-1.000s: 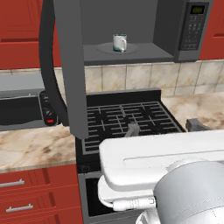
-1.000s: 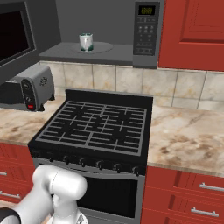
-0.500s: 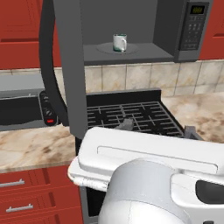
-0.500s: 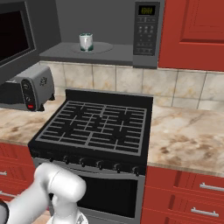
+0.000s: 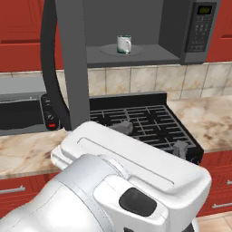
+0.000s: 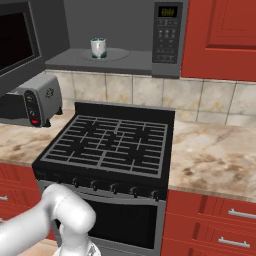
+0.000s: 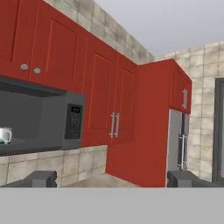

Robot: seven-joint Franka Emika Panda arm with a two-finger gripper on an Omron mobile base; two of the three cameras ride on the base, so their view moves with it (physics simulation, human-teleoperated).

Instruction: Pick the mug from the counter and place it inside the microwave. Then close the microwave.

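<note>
The white and teal mug (image 5: 123,44) (image 6: 98,48) stands upright on the floor of the microwave (image 5: 199,27) (image 6: 167,35), whose black glass door (image 5: 68,68) hangs swung wide open to the left. In the hand view the mug (image 7: 4,135) sits at the left edge, beside the keypad (image 7: 73,122). My gripper (image 5: 152,137) (image 7: 112,179) hovers open and empty over the stove, well below and in front of the mug. The marbled counter (image 5: 208,122) (image 6: 210,155) flanks the stove.
A black grated stove (image 5: 140,122) (image 6: 110,145) lies under the microwave. A grey toaster oven (image 5: 22,113) (image 6: 30,100) stands on the counter to the left. Red cabinets (image 7: 113,100) and a steel fridge (image 7: 179,144) fill the right side.
My arm has swung up and closer to the left base camera, taking more of that view, and the hand has shifted slightly left over the stove. The mug and door have not moved.
</note>
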